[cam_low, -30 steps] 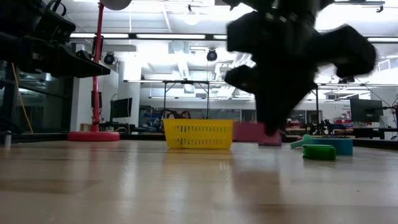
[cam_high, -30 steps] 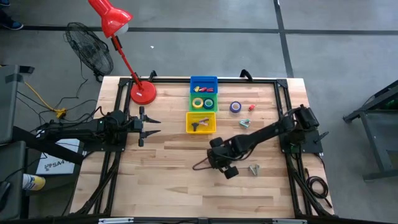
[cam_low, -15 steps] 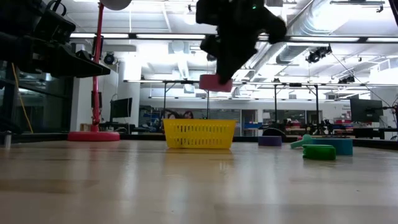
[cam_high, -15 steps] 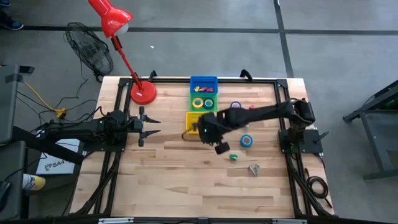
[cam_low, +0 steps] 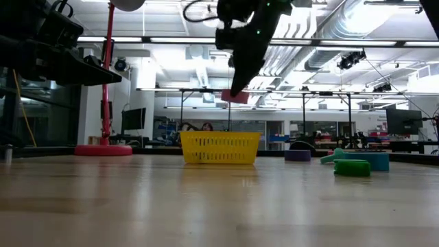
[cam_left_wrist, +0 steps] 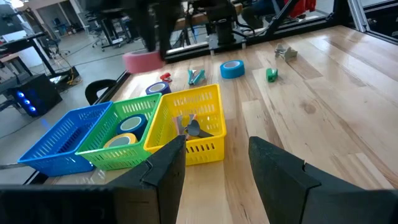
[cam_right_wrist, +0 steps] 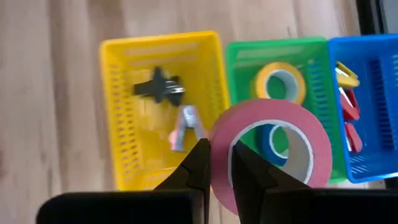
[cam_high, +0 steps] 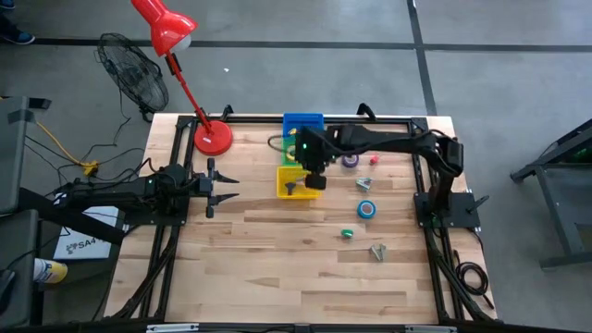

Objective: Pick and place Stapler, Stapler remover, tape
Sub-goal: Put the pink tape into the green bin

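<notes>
My right gripper (cam_right_wrist: 222, 168) hangs above the row of baskets and is shut on a pink tape roll (cam_right_wrist: 273, 149). The low view shows the roll (cam_low: 235, 97) high above the yellow basket (cam_low: 219, 147). Below it, the green basket (cam_high: 294, 148) holds a yellow tape roll (cam_right_wrist: 281, 82) and a blue one (cam_right_wrist: 273, 142). A purple tape roll (cam_high: 351, 160) and a blue tape roll (cam_high: 367, 209) lie flat on the table. Dark and silver tools (cam_right_wrist: 168, 93) lie in the yellow basket. My left gripper (cam_left_wrist: 214, 165) waits open at the table's left. My right gripper pinches the pink roll's ring wall (cam_right_wrist: 219, 163) between its two fingers, one finger (cam_right_wrist: 245, 171) inside the open centre and the other (cam_right_wrist: 198, 165) outside. The fingers slant down from above. The roll is lifted clear, over the yellow and green baskets.
A blue basket (cam_high: 302, 123) with red and yellow pieces stands beyond the green one. Small green (cam_high: 348, 234), silver (cam_high: 377, 251), teal (cam_high: 364, 184) and red (cam_high: 375, 159) items lie on the right half. A red lamp's base (cam_high: 212, 137) stands at the far left.
My right gripper has swung from the near right part of the table toward the far edge and the baskets, rising and rolling as it went. It stays shut on the pink tape roll, which has been lifted off the table and carried over the baskets.
</notes>
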